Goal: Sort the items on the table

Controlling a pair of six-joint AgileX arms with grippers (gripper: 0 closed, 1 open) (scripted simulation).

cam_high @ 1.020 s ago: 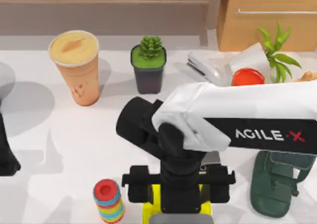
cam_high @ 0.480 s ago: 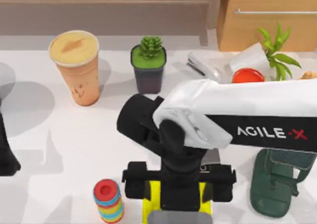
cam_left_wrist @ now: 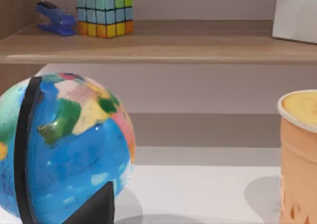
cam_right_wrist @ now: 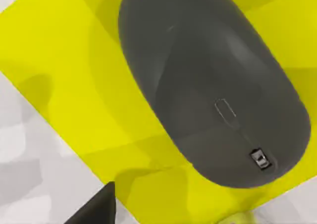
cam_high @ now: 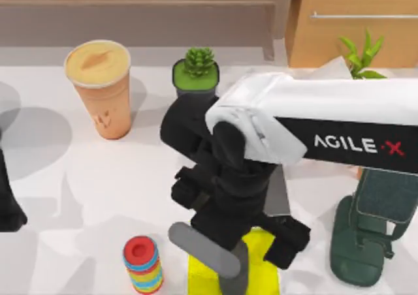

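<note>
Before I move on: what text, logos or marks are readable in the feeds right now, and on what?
"AGILE X" in white and red, on the black band of the right arm, top view.
Small brown print on the coffee cup: too blurred to read.
Small marks on the dark grey mouse, right wrist view: no readable text.
Nothing else legible.

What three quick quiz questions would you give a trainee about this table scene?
1. True or false: the coffee cup stands to the right of the potted succulent in the top view.
2. What shows beneath the mouse? A) a yellow mat B) a wooden shelf C) a blue cloth
3. Fill in: the ____ arm reaches over the mat.

Key: 1 false, the cup is to the left. 2 A. 3 right; the right arm is over it, while the left arm sits at the table's left edge.
</note>
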